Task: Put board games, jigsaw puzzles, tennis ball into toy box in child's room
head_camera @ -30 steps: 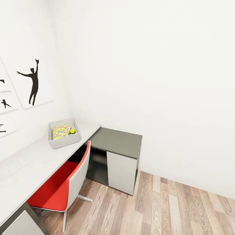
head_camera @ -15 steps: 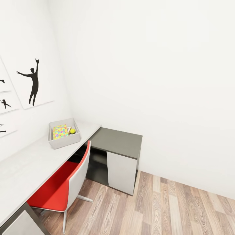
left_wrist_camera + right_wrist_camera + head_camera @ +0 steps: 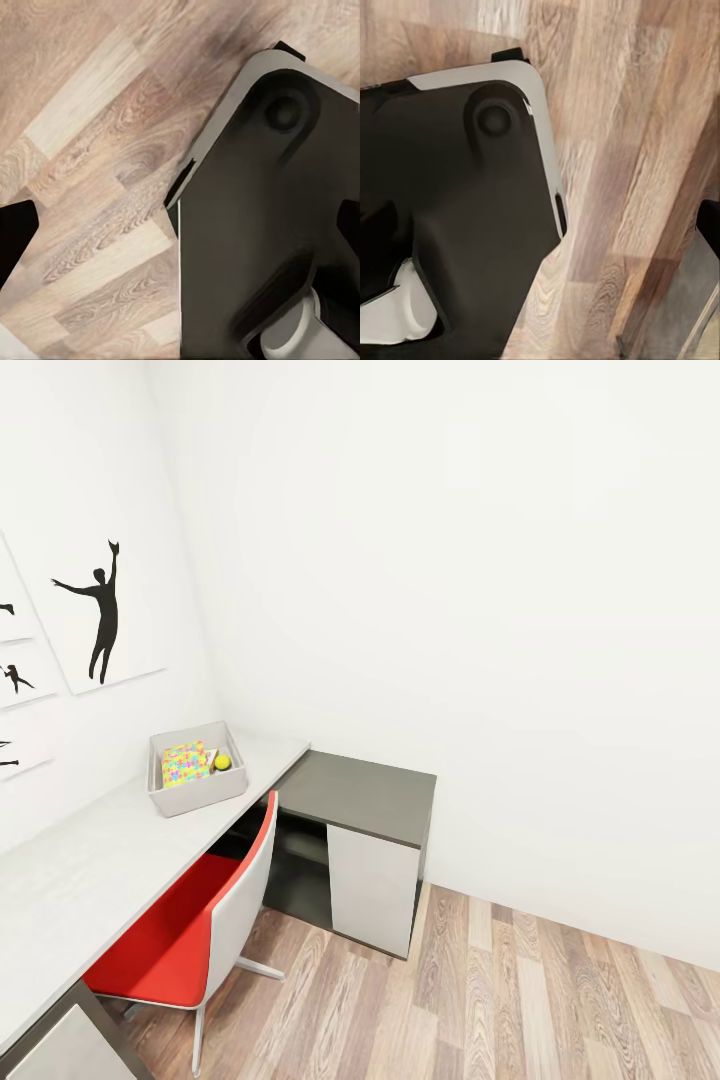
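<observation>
Up on the pale surface (image 3: 90, 860), the toy box (image 3: 200, 792) holds 2 jigsaw puzzles (image 3: 184, 764) and the tennis ball (image 3: 222, 762). Both wrist views face the wood floor (image 3: 90, 150) and robot base (image 3: 262, 225); each hand is open and empty.

Our left gripper (image 3: 180, 225) hangs pointing down over the wood-plank floor (image 3: 90, 150), its dark fingertips (image 3: 15, 232) spread wide with nothing between them. Our right gripper (image 3: 540, 232) points down at that same floor, fingers parted and empty. Both sit just beside our dark base (image 3: 262, 225).
</observation>
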Robot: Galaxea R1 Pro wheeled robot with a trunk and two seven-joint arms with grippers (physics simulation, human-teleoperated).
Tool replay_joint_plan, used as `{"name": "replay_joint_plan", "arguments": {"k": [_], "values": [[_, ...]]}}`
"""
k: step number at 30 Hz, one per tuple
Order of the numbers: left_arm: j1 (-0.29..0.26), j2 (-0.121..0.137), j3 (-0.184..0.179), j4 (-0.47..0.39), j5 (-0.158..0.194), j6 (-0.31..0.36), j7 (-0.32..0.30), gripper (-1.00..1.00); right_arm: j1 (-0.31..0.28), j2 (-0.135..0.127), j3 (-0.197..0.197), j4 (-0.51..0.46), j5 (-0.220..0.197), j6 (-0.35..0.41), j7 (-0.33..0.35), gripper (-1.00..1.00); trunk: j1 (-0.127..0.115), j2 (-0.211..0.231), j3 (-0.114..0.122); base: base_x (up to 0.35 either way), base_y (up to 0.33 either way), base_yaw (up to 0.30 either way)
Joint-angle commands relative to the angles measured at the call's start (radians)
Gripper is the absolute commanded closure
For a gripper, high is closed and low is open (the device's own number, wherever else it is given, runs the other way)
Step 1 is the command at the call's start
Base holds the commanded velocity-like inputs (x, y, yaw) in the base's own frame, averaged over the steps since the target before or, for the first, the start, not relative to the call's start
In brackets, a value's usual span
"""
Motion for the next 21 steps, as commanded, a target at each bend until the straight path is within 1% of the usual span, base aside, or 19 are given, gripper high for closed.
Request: {"name": "replay_joint_plan", "arguments": {"k": [1, 6, 10, 21], "values": [[0.001, 0.002, -0.007, 0.006, 0.003, 0.004, 0.007, -1.0, 0.001, 0.003, -0.007, 0.007, -0.006, 0.006, 0.001, -1.0, 0.001, -0.002, -0.002, 0.0, 0.0, 0.0], [0.005, 0.003, -0.007, 0.024, 0.001, 0.001, 0.004, -1.0, 0.003, 0.01, -0.007, 0.025, -0.006, 0.005, -0.002, -1.0, 0.001, -0.002, -0.002, 0.0, 0.0, 0.0], [0.007, -0.002, -0.007, 0.035, 0.001, -0.001, 0.003, -1.0, 0.003, 0.02, -0.007, 0.035, -0.006, 0.004, -0.005, -1.0, 0.001, -0.002, -0.002, 0.0, 0.0, 0.0], [0.009, -0.004, -0.008, 0.042, 0.0, -0.002, 0.002, -1.0, 0.004, 0.027, -0.008, 0.042, -0.006, 0.003, -0.006, -1.0, 0.001, -0.002, -0.002, 0.0, 0.0, 0.0]]}}
